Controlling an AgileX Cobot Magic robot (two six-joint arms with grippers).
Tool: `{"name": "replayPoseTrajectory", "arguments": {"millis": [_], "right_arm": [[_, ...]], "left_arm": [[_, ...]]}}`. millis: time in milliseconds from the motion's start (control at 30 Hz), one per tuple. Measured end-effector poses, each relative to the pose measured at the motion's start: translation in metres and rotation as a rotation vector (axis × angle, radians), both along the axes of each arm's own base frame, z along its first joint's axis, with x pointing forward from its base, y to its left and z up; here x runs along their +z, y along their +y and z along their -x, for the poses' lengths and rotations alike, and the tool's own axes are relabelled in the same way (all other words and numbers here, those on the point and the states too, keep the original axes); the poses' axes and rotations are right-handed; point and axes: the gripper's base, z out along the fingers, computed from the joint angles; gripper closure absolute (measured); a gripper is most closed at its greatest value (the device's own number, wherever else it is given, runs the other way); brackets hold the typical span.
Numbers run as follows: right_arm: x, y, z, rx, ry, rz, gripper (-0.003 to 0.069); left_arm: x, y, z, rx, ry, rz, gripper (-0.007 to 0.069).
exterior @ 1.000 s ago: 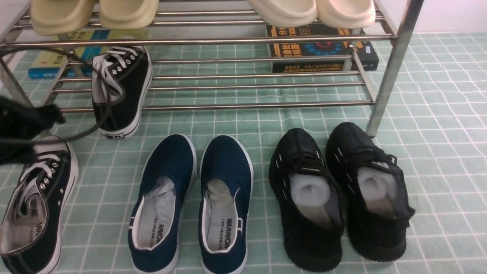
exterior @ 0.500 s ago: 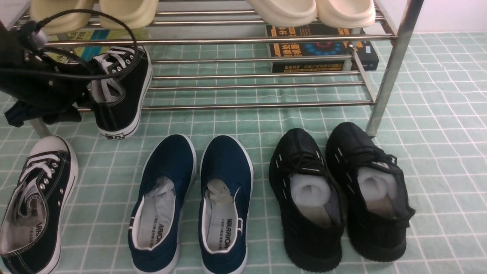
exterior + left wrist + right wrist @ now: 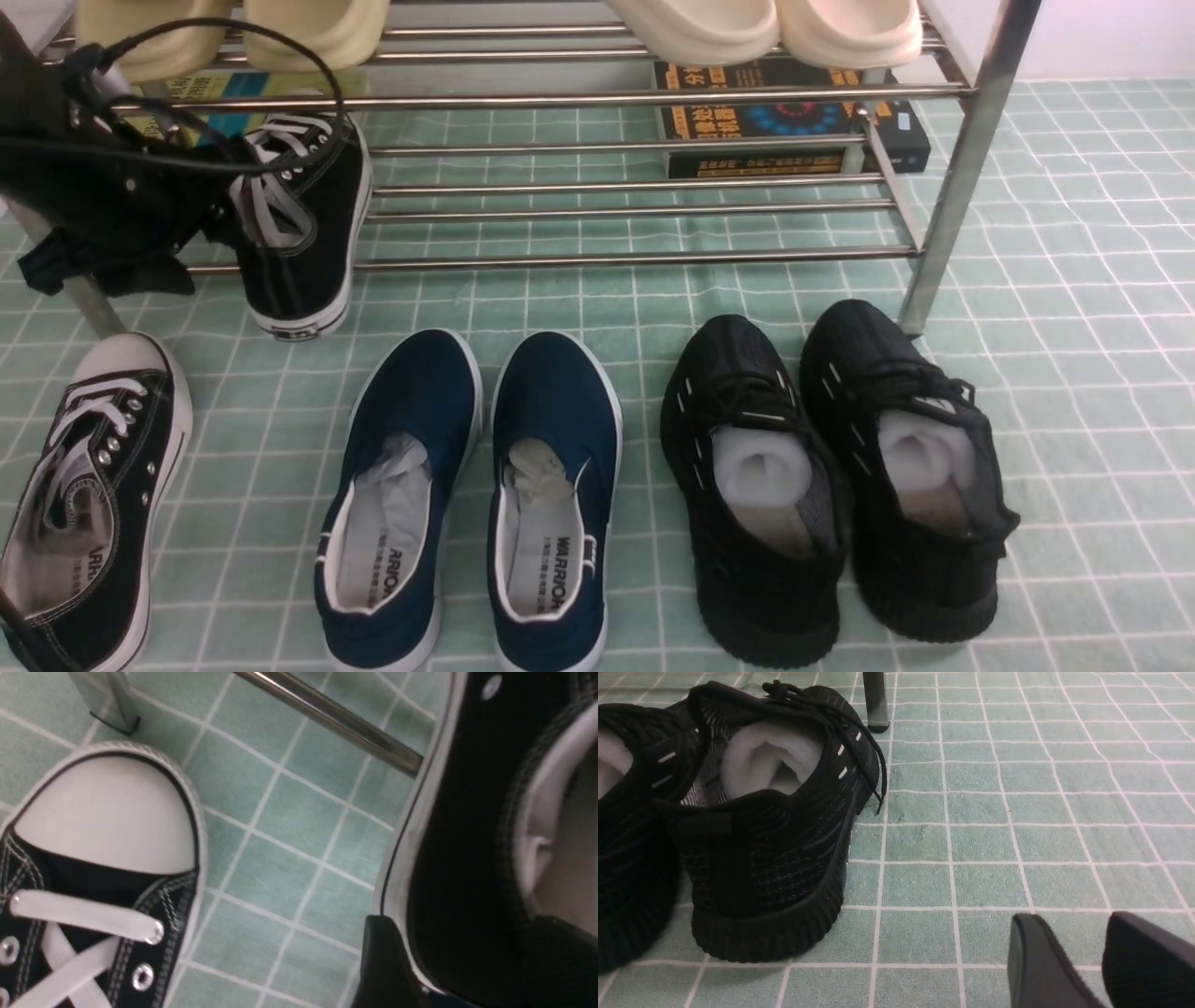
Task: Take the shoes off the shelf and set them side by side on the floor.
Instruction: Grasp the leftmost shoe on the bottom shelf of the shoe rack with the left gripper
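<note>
Black canvas and white rubber mark the pair. One sneaker [image 3: 89, 504] already lies on the floor [image 3: 1074, 280] at the far left, toe toward the shelf [image 3: 635, 257]. Above it, the left fingers [image 3: 387, 961] stand spread apart around the side wall of the second sneaker [image 3: 299, 224]. One finger is outside against the white sole, and the other looks to be inside the opening. I judge them open and not yet pinching.

That sneaker sits on the lower tier with its heel hanging over the front bar. It could tip off if it is nudged before the grip closes. A pinch on the soft side wall alone may let it swing or slip free during the lift. A black cable [image 3: 342, 103] arcs over its laces, so it could snag there or on the upper bar.

The space on the floor beside the first sneaker is bounded by navy slip-ons [image 3: 401, 420]. A crooked drop could land the sneaker askew or knock into them. Black knit trainers [image 3: 738, 392] stand further right, well clear. At the far right, the right fingers [image 3: 1041, 961] hover low over the bare floor, slightly parted and holding nothing.
</note>
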Motion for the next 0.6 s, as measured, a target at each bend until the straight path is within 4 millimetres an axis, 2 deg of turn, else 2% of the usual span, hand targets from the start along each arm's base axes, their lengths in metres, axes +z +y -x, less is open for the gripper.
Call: {"name": "replayPoseTrajectory", "arguments": {"millis": [167,333,500,600], "right_arm": [[0.0,0.0,0.0,0.0,0.0,0.0,0.0419],[0.0,0.0,0.0,0.0,0.0,0.0,0.0419],[0.0,0.0,0.0,0.0,0.0,0.0,0.0419],[0.0,0.0,0.0,0.0,0.0,0.0,0.0419]], "left_arm": [[0.011,0.0,-0.007,0.014,-0.079,0.018,0.0203],[0.004,0.0,-0.013,0.019,-0.079,0.022,0.0203],[-0.018,0.0,-0.023,0.023,-0.032,0.025,0.0204],[-0.035,0.0,-0.03,0.028,-0.001,0.035,0.0235]]}}
